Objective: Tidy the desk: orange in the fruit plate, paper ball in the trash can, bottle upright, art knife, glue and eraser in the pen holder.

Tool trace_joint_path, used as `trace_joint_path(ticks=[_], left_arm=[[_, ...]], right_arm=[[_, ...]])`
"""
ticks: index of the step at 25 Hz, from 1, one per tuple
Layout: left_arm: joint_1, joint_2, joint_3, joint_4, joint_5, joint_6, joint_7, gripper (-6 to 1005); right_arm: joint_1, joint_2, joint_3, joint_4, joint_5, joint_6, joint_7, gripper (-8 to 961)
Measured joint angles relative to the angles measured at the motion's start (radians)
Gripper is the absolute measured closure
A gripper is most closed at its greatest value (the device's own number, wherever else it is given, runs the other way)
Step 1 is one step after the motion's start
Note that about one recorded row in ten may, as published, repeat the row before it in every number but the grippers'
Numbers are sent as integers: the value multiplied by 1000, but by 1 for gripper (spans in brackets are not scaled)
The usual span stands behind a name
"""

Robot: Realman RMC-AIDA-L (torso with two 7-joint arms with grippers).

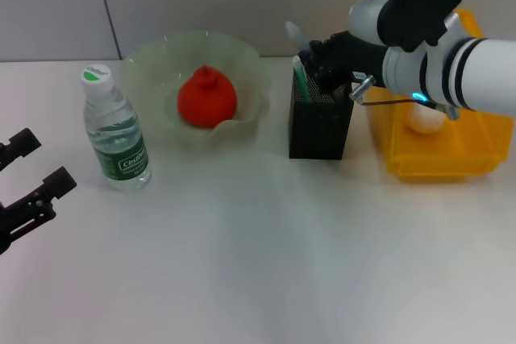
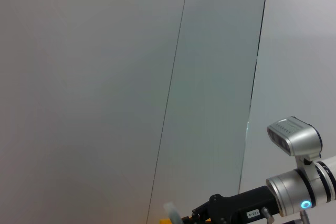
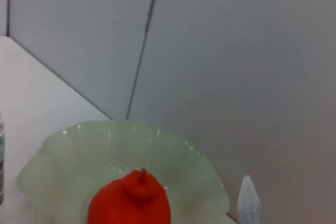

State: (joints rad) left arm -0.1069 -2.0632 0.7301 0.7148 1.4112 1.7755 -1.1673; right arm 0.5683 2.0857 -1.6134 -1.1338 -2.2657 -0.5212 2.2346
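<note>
The orange [image 1: 206, 98] sat inside the fruit plate [image 1: 242, 58], a pale green bowl with a wavy rim at the back of the white desk [image 1: 258, 263]. Just to the left of the plate the bottle [image 1: 115, 130] stood upright, white cap on top; its green label carried white lettering too small for me to read. To the right of the plate stood the pen holder [image 1: 318, 126], black mesh, with a green stick [image 1: 301, 78] and a pale, pointed tip [image 1: 293, 35] poking out of its top. The right gripper [image 1: 326, 66] hung directly over the holder's opening, its dark fingers down at the rim; whether they were spread or pressed together I could not tell. Behind the right arm, the trash can [image 1: 435, 155], bright yellow, was just beside the holder, with the paper ball [image 1: 423, 121] lying white inside it. A small white label on the right arm's dark wrist [image 2: 252, 214] showed print I could not make out. The left gripper [image 1: 24, 187] hung high at the left edge of the desk, near the bottle, fingers spread with nothing between them.
</note>
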Motion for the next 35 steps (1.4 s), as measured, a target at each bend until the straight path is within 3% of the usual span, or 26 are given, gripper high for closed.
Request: trace_joint_path(ticks=[6,15,18,19,20,21,22,23,24,25,27,35], left_arm=[[-1,0,0,0,2,-2,0,153],[3,2,0,-2,3,6,0,153],[8,14,0,-2,3,24,0,153],[8,17,0,-2,3,29,0,153],[8,24,0,-6,5,36,0,153],[7,33,0,-14,8,46,0,153],[6,41,0,-21,11,54,0,153],[4,51,0,-33,18,62,0,153],[0,72,2,-56,40,74,2,153],[0,72,2,-56,40,74,2,153],[-3,93,6,-73,104,94,24,153],[-13,107,1,-73,292,124,16,153]], right_arm=[[-16,-2,-14,21,62,51,-19,798],[-71,-5,-1,-68,137,-8,-20,543],[-105,-8,66,-128,224,-170,-68,424],[-127,-8,152,-142,342,-323,-170,385],[-127,-8,152,-142,342,-323,-170,374],[-138,-8,207,-139,413,-421,-240,363],[-149,-8,325,-110,526,-632,-362,351],[-149,-8,325,-110,526,-632,-362,340],[-153,-9,447,-56,571,-822,-466,329],[-153,-9,447,-56,571,-822,-466,329],[-168,-9,567,44,573,-1030,-637,329],[-256,-14,609,198,530,-1208,-894,330]])
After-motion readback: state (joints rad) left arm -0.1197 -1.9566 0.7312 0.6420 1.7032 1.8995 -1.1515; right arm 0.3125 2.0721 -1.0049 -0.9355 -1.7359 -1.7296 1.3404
